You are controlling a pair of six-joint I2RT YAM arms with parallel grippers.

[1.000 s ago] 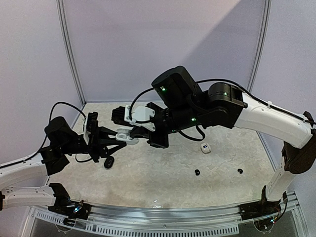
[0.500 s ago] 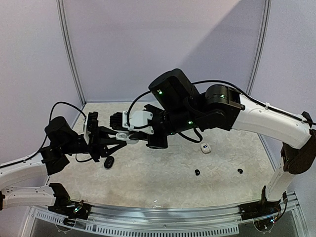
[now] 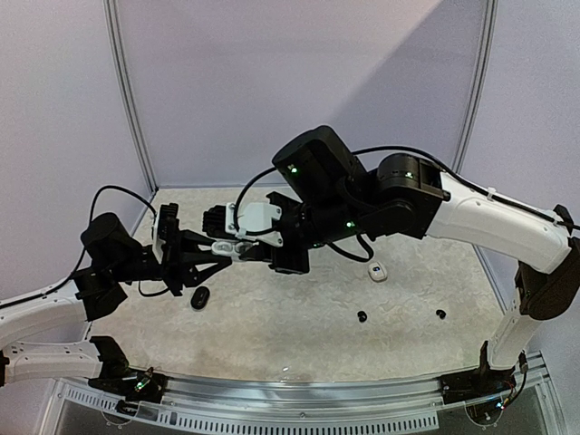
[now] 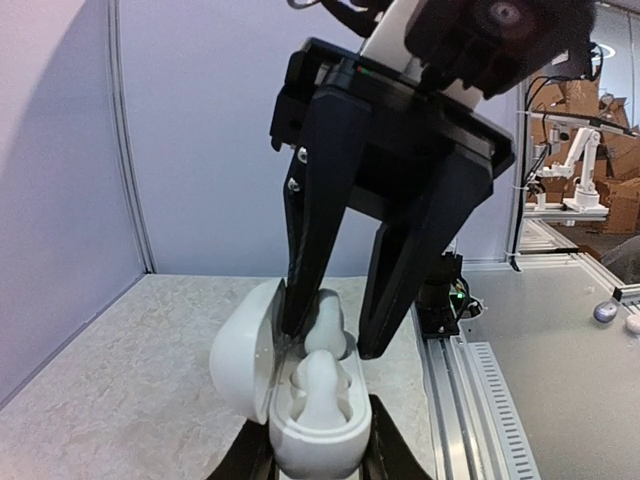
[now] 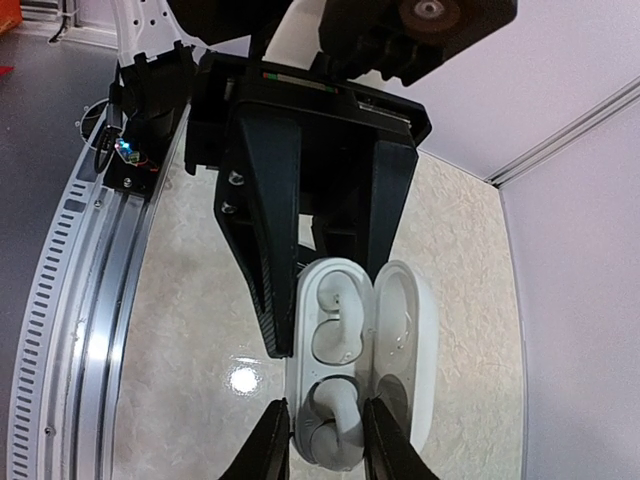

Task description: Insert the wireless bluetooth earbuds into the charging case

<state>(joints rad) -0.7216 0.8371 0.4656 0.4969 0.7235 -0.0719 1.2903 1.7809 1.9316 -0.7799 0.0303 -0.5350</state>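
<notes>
Speckled bench (image 3: 299,340), lilac walls: two arms, three cases, four earbuds showing. Left end effector (image 4: 320,455) clamps the open charging case (image 4: 250,350) holding two white earbuds (image 4: 325,325) (image 4: 318,385). Right end effector (image 4: 330,340), slightly parted, straddles one. One white case (image 3: 377,271), one black case (image 3: 199,297) and two black earbuds (image 3: 362,315) (image 3: 440,314) lie apart. Both arms reach inward, meeting above the bench.

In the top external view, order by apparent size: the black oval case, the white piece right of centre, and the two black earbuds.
1. black oval case
2. white piece, barely smaller, so unsure
3. left black earbud and right black earbud: alike, no ranking between them
</notes>
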